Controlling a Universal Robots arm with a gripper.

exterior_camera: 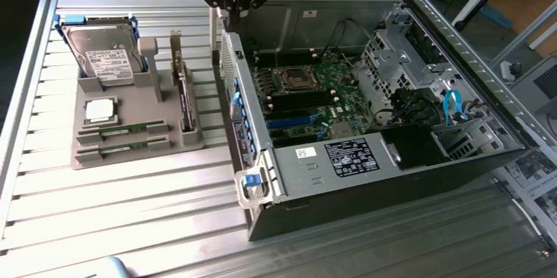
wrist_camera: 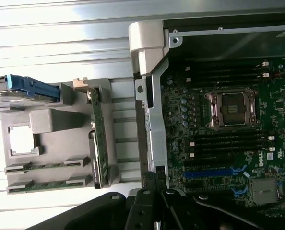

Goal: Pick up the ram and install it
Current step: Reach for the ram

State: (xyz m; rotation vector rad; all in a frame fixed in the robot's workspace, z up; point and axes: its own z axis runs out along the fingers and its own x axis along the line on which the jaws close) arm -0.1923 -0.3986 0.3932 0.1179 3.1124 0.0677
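Two ram sticks, thin green boards, lie flat in the slots of a grey holder (exterior_camera: 87, 160): one ram stick (exterior_camera: 122, 130) (wrist_camera: 46, 166) and a second (exterior_camera: 122, 148) (wrist_camera: 45, 185) beside it. My gripper (exterior_camera: 229, 8) (wrist_camera: 155, 181) hangs high over the edge of the open computer case (exterior_camera: 261, 180), between the holder and the motherboard (exterior_camera: 322, 79) (wrist_camera: 181, 115). Its fingers are shut with nothing between them. The black memory slots (exterior_camera: 301, 100) (wrist_camera: 229, 142) lie next to the CPU socket (exterior_camera: 291, 79) (wrist_camera: 231, 108).
The holder also carries a hard drive (exterior_camera: 103, 56) with a blue bracket (wrist_camera: 29, 86), a silver CPU chip (exterior_camera: 100, 109) (wrist_camera: 21, 140) and an upright expansion card (exterior_camera: 182, 98) (wrist_camera: 100, 143). The case's walls, drive cage (exterior_camera: 396, 49) and blue cables (exterior_camera: 452, 105) stand around the motherboard.
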